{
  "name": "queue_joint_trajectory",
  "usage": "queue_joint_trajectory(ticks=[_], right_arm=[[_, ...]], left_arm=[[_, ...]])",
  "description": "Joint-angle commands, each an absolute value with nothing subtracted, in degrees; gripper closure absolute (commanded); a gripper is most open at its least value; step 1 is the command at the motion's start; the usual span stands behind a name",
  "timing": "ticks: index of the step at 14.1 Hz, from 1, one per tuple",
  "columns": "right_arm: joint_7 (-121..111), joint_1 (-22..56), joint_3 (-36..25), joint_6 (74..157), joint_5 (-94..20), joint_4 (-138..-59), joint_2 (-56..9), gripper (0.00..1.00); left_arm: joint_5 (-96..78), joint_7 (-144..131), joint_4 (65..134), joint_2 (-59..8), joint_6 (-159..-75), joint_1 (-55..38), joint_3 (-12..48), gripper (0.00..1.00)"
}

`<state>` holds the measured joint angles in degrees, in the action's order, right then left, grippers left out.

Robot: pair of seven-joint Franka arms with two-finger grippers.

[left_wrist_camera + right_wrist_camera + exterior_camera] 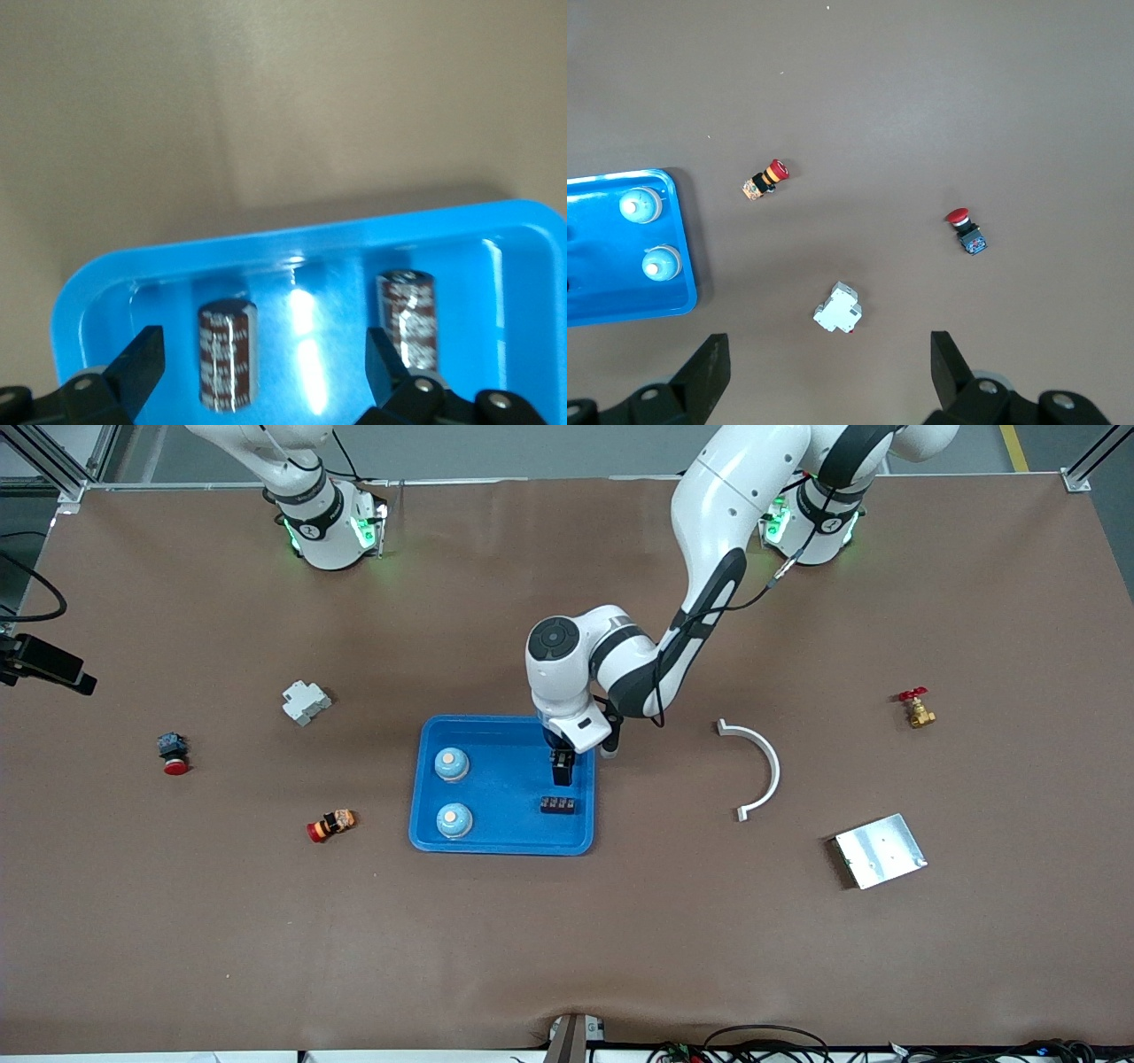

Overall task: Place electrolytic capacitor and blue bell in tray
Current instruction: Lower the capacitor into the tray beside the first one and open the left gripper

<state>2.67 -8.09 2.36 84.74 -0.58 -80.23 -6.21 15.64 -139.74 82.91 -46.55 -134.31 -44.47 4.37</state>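
Two capacitors (229, 354) lie in the tray (292, 243) between the wide left gripper (257, 372); front view hides one; right gripper (828, 372) wide.

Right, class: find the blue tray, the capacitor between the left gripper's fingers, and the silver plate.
blue tray (496, 837), front view, bare floor near its rim.
capacitor (228, 356), left wrist view, middle of its brown sleeve.
silver plate (881, 851), front view, centre of its flat top.
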Motion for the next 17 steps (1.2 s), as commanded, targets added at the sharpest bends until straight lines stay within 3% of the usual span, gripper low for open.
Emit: queue_joint_trajectory(ticks=[1, 17], right_arm=[[2.3, -8.1, 2.4, 84.6, -0.2, -80.1, -5.9, 0.0], [2.3, -7.5, 2.4, 84.6, -0.3, -80.1, -5.9, 0.0]], left_arm=[[15.6, -137.7, 85.1, -43.4, -132.3, -43.6, 5.1, 0.0], [12.0, -112.1, 85.3, -38.7, -131.7, -40.9, 5.4, 0.0]])
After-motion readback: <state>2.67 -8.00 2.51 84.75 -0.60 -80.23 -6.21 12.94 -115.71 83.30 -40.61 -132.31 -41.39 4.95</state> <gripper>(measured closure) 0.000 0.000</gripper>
